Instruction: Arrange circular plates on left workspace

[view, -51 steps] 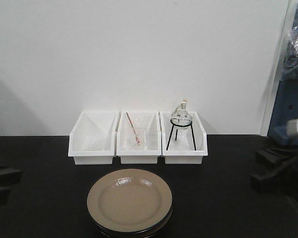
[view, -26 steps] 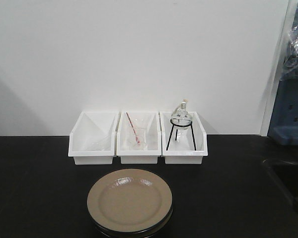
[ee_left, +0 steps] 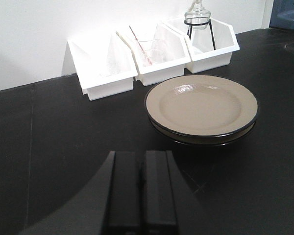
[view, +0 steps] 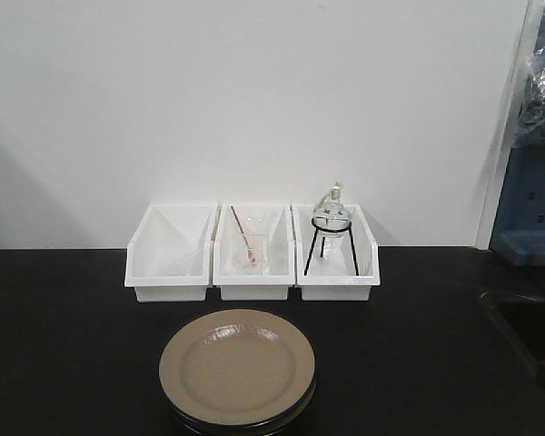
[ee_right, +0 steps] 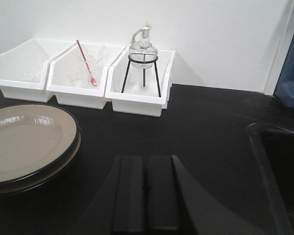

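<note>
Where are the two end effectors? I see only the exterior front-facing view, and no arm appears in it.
Observer: The left wrist view shows the left end effector shut and empty, over the bare countertop.
Operator: And the right one?
Observer: The right end effector is also shut and holds nothing.
Operator: Does either one touch the plates?
Observer: No. The plates lie ahead of both, with a gap of countertop between.
</note>
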Tool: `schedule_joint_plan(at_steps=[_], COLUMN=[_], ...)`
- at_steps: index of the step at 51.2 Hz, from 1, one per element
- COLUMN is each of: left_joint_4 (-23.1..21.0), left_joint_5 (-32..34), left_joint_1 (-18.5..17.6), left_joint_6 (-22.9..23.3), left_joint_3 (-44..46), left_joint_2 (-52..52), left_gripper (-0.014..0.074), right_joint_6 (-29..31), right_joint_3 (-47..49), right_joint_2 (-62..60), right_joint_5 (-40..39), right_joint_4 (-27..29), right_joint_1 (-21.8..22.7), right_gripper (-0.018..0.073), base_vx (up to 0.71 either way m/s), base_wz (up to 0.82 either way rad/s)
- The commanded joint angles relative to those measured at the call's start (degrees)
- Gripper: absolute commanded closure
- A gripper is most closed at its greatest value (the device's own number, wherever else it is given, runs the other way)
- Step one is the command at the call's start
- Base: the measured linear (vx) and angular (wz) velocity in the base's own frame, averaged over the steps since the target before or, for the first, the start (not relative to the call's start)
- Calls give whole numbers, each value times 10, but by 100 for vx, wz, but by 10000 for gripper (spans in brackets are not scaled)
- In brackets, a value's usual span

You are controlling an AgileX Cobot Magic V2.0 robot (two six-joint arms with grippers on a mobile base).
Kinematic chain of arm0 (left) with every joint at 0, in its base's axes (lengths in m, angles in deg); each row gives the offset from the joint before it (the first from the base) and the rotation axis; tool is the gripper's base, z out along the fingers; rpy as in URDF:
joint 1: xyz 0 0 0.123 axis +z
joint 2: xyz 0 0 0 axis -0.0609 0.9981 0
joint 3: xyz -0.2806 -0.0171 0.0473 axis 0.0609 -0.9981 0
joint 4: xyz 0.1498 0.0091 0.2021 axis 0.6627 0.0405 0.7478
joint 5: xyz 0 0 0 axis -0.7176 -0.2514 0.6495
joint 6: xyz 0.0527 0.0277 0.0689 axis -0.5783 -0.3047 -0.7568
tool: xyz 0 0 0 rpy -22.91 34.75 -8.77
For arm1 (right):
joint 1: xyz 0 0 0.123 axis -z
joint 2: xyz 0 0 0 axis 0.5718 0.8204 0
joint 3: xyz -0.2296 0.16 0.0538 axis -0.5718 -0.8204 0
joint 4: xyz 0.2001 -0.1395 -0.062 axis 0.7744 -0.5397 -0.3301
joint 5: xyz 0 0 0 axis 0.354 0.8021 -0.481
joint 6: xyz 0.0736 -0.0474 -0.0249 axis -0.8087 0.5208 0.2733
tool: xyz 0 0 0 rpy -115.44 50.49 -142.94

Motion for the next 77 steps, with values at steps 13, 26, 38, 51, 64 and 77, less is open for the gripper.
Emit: schedule_joint_plan(at_steps=[13,26,38,51,64,77], left_joint_4=[159,296,353,353,353,353], left_joint_5=[106,237,253,241,241,241], left_joint_1=[-1,-1,-1,0,0,0], left_joint_6=[115,313,393,392,392,392], left_joint_3=[-49,-245,-290,-290,-290,-290], left_joint_2=[-90,-238,-258,-258,-258,-258], left_gripper=[596,596,596,596,596,596], right_joint_6=[-1,-1,-1,-1,-1,-1], right_joint_3=[16,16,16,16,16,16], right_joint_2=[-4,-4,-5,-4,-4,-4], right_joint_5=[-30,-30,-29,-28,-28,-27], right_joint_4=[0,0,0,0,0,0], right_joint_1=[2,2,2,2,2,2], right_gripper=[563,563,563,563,563,563], base_vx=[0,0,0,0,0,0], base_wz=[0,0,0,0,0,0])
